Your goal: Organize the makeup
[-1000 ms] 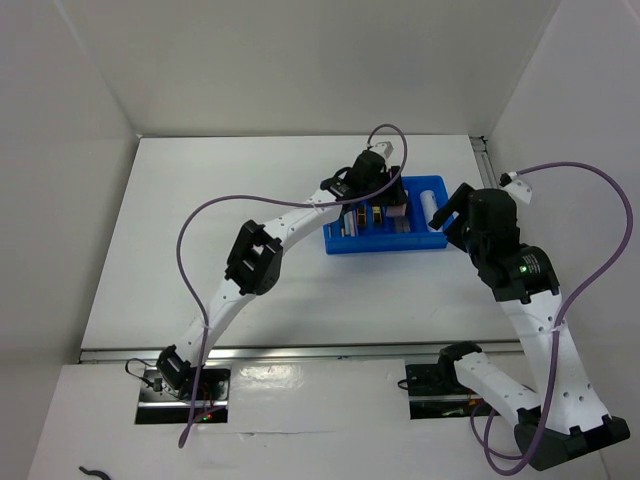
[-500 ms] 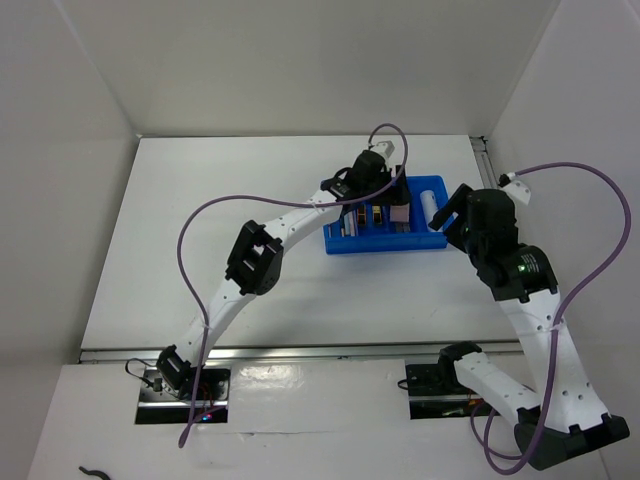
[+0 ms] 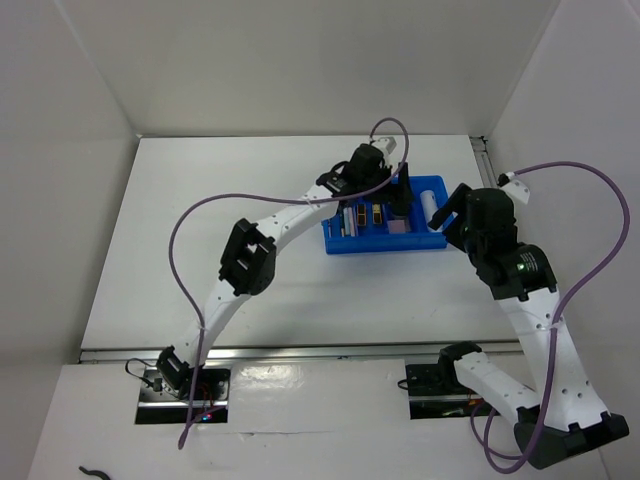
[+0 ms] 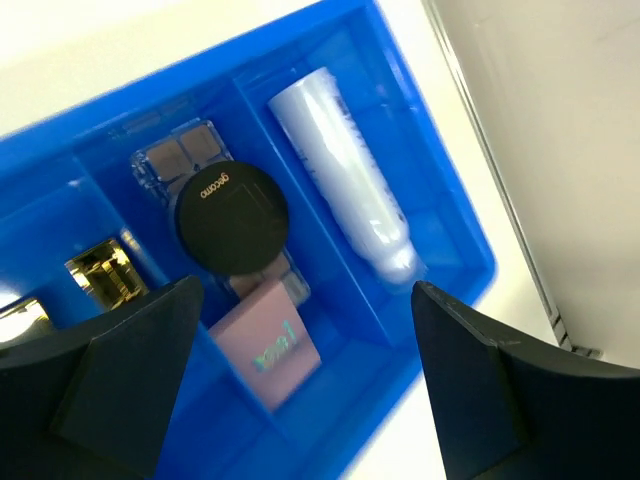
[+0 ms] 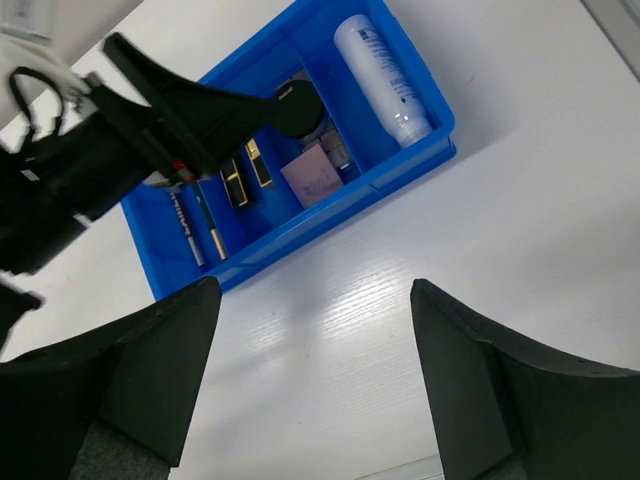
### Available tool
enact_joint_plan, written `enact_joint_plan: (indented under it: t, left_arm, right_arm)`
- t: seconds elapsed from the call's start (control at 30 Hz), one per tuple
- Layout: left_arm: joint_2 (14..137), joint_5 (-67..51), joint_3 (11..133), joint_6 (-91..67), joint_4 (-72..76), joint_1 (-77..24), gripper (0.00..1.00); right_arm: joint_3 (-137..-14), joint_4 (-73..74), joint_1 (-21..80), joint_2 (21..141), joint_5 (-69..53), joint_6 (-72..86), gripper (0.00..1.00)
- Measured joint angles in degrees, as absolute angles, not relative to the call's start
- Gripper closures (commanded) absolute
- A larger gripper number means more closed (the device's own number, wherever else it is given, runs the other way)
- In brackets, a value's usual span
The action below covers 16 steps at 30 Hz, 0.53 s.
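Round black compact [image 4: 232,218] inside the blue tray [image 4: 450,215], resting on the brownish-pink palette [image 4: 170,160] in the compartment next to the tray's end bay, where the white tube [image 4: 345,185] lies lengthwise. Pink square pad [image 4: 265,343] just beside the compact, toward the tray's near wall. Two black-and-gold lipstick tubes one compartment farther along. Thin pencils [image 5: 188,232] at the tray's opposite end. Left jaws spread wide above the tray, gripping nothing, with compact and pad below the gap. Right jaws likewise spread and empty, over the tabletop [image 5: 400,250] just off the tray's near wall.
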State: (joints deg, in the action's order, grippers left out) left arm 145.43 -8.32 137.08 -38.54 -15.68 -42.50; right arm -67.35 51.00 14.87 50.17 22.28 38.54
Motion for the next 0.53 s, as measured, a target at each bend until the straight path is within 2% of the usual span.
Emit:
enact_joint_plan:
  t: [0.07, 0.1, 0.13, 0.33, 0.53]
  left_arm:
    - [141.8, -7.9, 135.39, -37.36, -17.52, -42.5, 0.0]
    - [139.65, -7.51, 134.39, -36.97, -18.0, -42.35, 0.0]
    - [136.75, -7.07, 132.81, -36.18, -19.0, -42.19, 0.0]
    - [116.33, -2.31, 123.02, -32.16, -25.06, -40.1, 0.0]
    - [96.4, 11.86, 108.95, -27.16, -32.56, -37.04, 0.0]
  right_arm:
    - [-67.35, 50.87, 14.87, 50.06, 22.24, 38.41, 0.11]
    - [-67.35, 50.78, 14.85, 50.04, 22.13, 38.22, 0.02]
    - [-67.4, 50.72, 14.85, 50.26, 22.04, 37.78, 0.0]
    - [-71.07, 52.25, 14.85, 56.97, 22.0, 36.69, 0.0]
    - [-72.05, 53.95, 14.85, 63.96, 21.71, 36.27, 0.0]
